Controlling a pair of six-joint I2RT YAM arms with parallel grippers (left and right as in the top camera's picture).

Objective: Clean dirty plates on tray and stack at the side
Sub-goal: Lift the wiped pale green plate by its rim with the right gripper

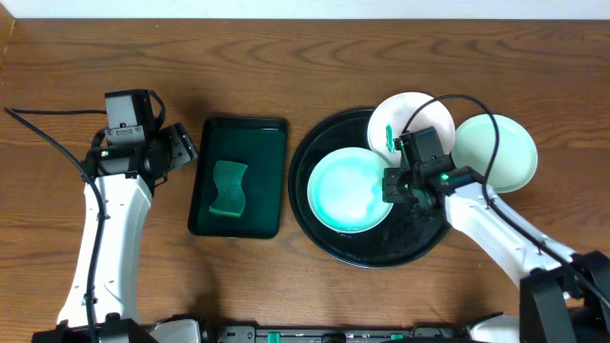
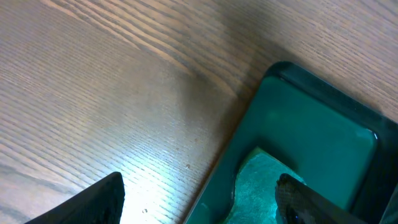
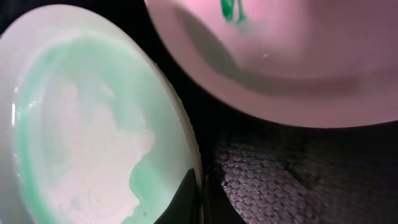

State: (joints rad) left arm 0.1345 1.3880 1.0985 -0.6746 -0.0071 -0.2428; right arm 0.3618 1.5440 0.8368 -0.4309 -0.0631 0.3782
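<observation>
The round black tray point(image 1: 419, 243) holds a plate point(image 1: 348, 189) washed with green liquid. My right gripper point(image 1: 394, 183) is shut on that plate's right rim; in the right wrist view its fingers point(image 3: 200, 196) pinch the rim of the plate point(image 3: 81, 124). A second plate point(image 1: 419, 114) with a small green smear lies over the tray's far rim and also shows in the right wrist view point(image 3: 286, 62). A third plate point(image 1: 498, 152) sits on the table right of the tray. My left gripper point(image 1: 178, 151) is open and empty by the green tray's left edge.
A rectangular dark green tray point(image 1: 262, 143) left of the black tray holds a green sponge point(image 1: 229, 187). In the left wrist view my open fingers point(image 2: 199, 202) straddle this tray's edge point(image 2: 311, 118), with the sponge point(image 2: 261, 186) below. Cables trail from both arms.
</observation>
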